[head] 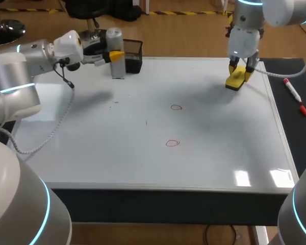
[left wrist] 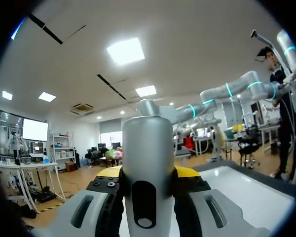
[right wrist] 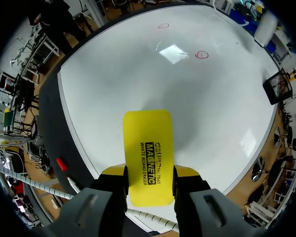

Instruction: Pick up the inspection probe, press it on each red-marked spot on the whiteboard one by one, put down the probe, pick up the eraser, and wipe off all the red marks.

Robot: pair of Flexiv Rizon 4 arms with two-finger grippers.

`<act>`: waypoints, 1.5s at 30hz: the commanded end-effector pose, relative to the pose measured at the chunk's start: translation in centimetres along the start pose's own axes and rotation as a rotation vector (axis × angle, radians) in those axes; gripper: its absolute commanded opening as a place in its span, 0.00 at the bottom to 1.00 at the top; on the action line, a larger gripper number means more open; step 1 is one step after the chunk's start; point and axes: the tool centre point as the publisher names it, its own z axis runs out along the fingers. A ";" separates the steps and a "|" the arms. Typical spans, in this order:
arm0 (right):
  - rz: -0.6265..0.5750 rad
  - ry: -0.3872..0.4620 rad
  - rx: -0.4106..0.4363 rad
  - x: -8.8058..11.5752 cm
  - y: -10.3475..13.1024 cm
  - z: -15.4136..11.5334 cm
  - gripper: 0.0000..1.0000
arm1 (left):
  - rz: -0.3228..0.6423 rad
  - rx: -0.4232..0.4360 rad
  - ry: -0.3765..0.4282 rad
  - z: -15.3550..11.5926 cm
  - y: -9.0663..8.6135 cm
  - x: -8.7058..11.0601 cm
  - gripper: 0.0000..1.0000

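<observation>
Yellow eraser [right wrist: 147, 148] sits pinched between right fingers [right wrist: 114, 172]; left fingers [left wrist: 188, 173] grip grey probe [left wrist: 148, 158].

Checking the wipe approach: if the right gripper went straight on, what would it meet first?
Probably the bare white whiteboard: the right gripper points down at it, so its held yellow rectangular eraser would touch first, short of both red circles.

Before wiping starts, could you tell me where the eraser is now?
In the head view, the yellow eraser is clamped in the right gripper at the far right corner of the whiteboard.
</observation>
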 end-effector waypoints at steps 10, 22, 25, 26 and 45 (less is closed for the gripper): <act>-0.001 0.004 0.001 0.0 -0.1 -0.1 0.00 | -0.034 0.031 0.242 8.6 0.3 5.3 0.00; -0.001 0.004 0.001 0.0 -0.1 -0.1 0.00 | -0.111 0.030 0.317 13.3 3.4 8.8 0.00; -0.001 0.004 0.001 0.0 -0.1 -0.1 0.00 | -0.132 0.031 0.319 14.1 4.2 9.2 0.00; -0.001 0.004 0.001 0.0 -0.1 -0.1 0.00 | -0.143 0.033 0.324 14.4 4.4 9.3 0.00; -0.001 0.004 0.001 0.0 -0.1 -0.1 0.00 | -0.243 0.007 0.349 17.8 8.9 10.8 0.00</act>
